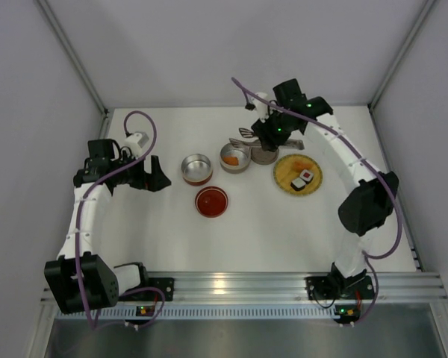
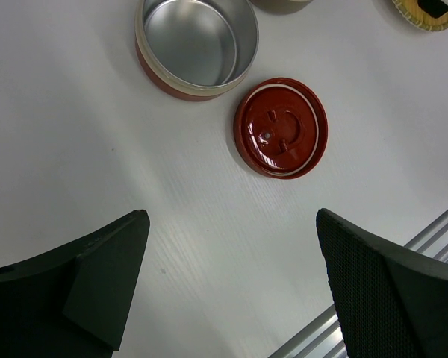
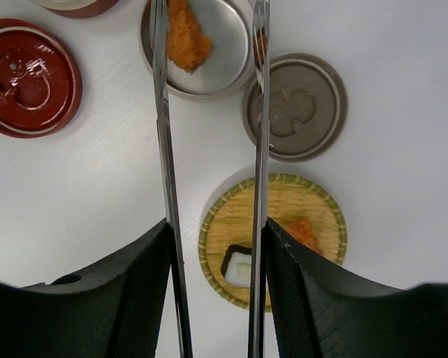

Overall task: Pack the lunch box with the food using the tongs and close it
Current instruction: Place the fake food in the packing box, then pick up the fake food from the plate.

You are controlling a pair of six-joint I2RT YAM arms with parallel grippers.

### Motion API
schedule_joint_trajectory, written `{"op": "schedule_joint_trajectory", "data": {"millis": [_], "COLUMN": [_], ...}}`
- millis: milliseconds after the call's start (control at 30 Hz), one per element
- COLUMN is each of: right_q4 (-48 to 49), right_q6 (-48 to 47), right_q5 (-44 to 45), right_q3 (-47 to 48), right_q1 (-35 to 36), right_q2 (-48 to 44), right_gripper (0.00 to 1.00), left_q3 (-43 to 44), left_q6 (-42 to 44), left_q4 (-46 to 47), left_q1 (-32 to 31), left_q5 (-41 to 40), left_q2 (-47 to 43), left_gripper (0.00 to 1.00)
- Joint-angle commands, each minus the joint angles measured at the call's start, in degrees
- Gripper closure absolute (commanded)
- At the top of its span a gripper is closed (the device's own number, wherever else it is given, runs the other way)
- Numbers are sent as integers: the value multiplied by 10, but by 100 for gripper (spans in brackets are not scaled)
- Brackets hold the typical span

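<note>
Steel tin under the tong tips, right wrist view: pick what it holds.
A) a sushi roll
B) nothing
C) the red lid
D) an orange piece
D: an orange piece lies in the tin below the tongs, while the sushi roll sits on the woven plate.

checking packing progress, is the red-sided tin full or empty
Empty: the red-sided tin shows only bare metal inside, no food, and the red lid lies beside it.
</note>
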Motion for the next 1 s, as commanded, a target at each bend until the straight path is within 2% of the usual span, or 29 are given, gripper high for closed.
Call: {"op": "schedule_joint_trajectory", "data": {"millis": [0,300,400,600,967], "right_q4": [-42,-63,-82,-101,-69], "right_q6": [-28,-132,-180,-238,-253], "right_q5": [-11,0,-1,-1,20], "right_q3": [11,-133,-151,-173,-179], "right_q1": [-66,-199,-230,-252,-251], "right_q2": [-77,-150,-149,-145,-116], "right_gripper": [50,51,50,46,45], "left_q3": [30,37,37,37,45], "left_q6": [34,45,46,46,45], "left_q4": [-11,-22,-23,-23,-25], "left_q1": [4,4,4,4,4], "left_q5": [18,20,26,25,26], "left_q2": [-2,6,8,12,19], "left_gripper": [2,2,2,2,2]}}
